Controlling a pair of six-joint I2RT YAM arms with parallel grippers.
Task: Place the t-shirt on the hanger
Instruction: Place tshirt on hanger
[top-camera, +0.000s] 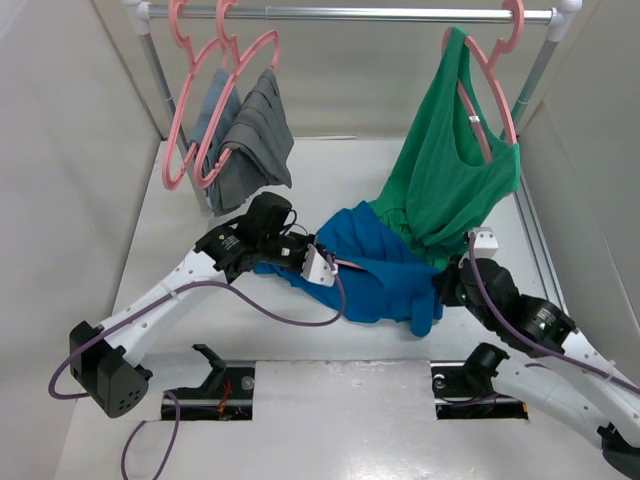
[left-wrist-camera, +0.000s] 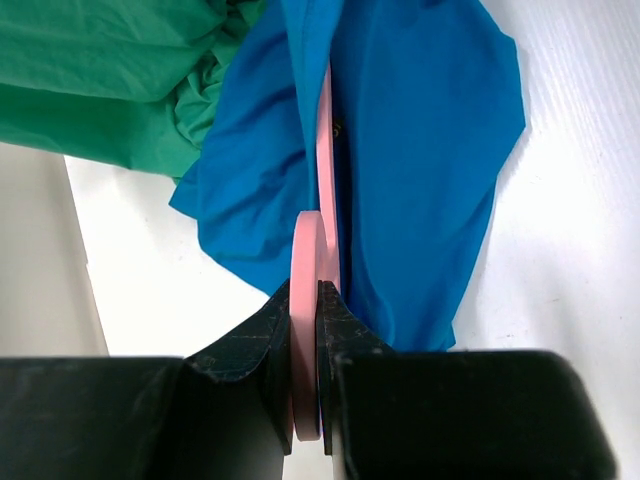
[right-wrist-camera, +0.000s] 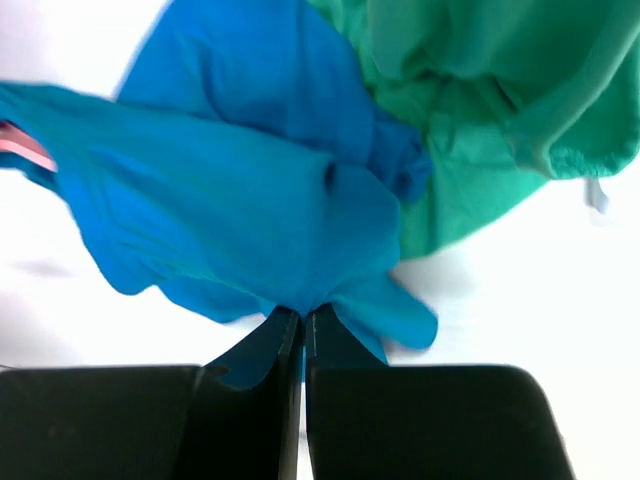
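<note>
The bright blue t-shirt (top-camera: 380, 265) lies bunched in the middle of the table, lifted between both arms. The pink hanger (left-wrist-camera: 327, 170) runs into the shirt; only its hook and part of its bar show, the rest is hidden by fabric. My left gripper (top-camera: 312, 262) is shut on the hanger's hook (left-wrist-camera: 304, 300), as the left wrist view (left-wrist-camera: 318, 300) shows. My right gripper (top-camera: 442, 290) is shut on the shirt's lower edge (right-wrist-camera: 300, 290), with fabric pinched between the tips (right-wrist-camera: 303, 318). A sliver of the hanger shows at the far left of the right wrist view (right-wrist-camera: 22, 148).
A green tank top (top-camera: 450, 170) hangs on a pink hanger (top-camera: 490, 90) at the rail's right, its hem touching the blue shirt. Two pink hangers with grey garments (top-camera: 245, 135) hang at the left. The metal rail (top-camera: 350, 14) spans the back. White walls enclose both sides.
</note>
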